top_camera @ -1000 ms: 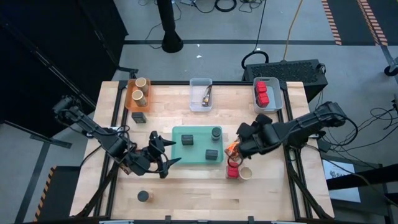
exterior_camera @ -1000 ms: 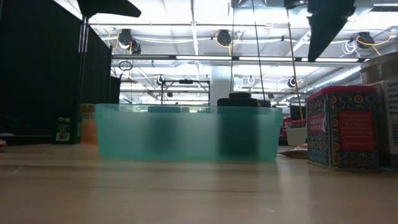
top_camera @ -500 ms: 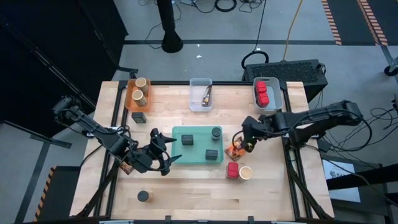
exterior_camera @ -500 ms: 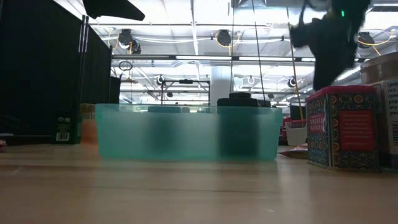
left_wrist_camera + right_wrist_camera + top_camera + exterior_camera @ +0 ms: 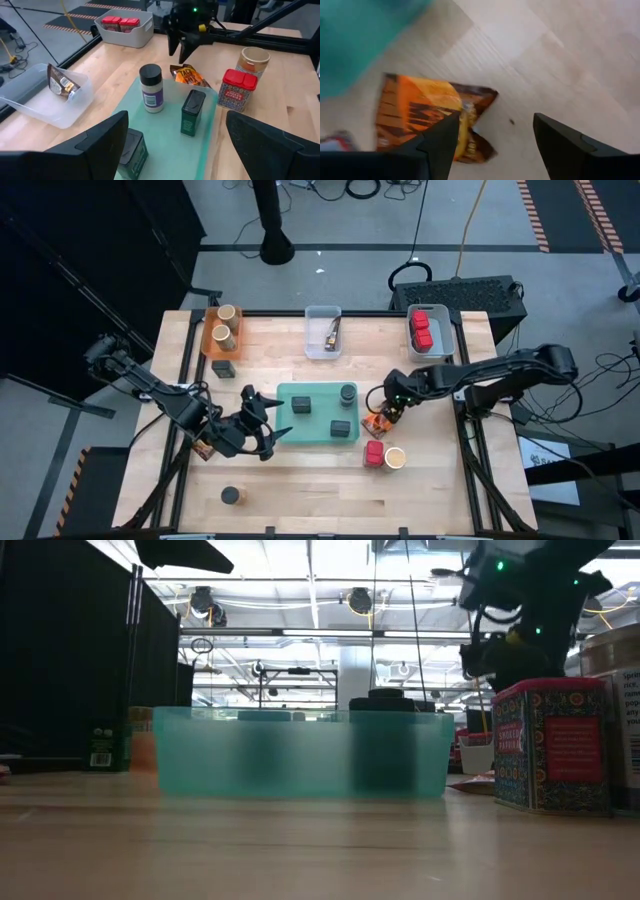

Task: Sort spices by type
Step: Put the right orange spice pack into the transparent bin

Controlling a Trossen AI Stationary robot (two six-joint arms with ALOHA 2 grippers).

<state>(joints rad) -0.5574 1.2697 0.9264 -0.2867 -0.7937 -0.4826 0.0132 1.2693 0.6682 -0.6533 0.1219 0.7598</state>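
Right wrist view — right tool spread open, empty, above flat orange packet lying slantwise on wood.

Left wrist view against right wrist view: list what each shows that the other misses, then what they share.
Only the left wrist view shows the clear bin holding a brown packet, the grey bin of red tins, a white-labelled jar and green tins on the teal tray, the red tin, the tan round jar, and the right gripper hanging above the orange packet.

Only the right wrist view shows the right gripper's open fingers from close up.

Both show the orange packet, the teal tray edge and the wooden table.
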